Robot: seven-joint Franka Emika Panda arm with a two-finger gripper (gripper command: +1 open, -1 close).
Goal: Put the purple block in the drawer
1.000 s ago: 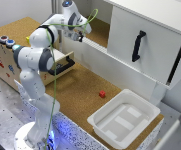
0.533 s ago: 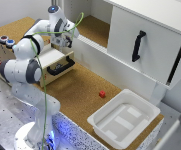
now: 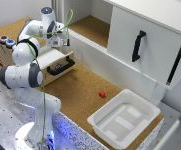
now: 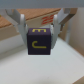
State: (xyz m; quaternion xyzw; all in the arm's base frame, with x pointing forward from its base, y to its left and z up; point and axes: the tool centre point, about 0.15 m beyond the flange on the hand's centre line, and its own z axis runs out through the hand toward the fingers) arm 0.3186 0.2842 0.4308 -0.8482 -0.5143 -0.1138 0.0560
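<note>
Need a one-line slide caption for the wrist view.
Gripper holding the purple block between its fingers above a pale surface.

White arm — dark joints, seemingly green cable.

Arm folded back on itself, hand pointing down, fingers clamped around a block.

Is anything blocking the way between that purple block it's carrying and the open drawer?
Nothing visible does. The hand grips the purple block between its fingers, and the exterior view shows it hanging over the pulled-out drawer, whose top is open.
</note>
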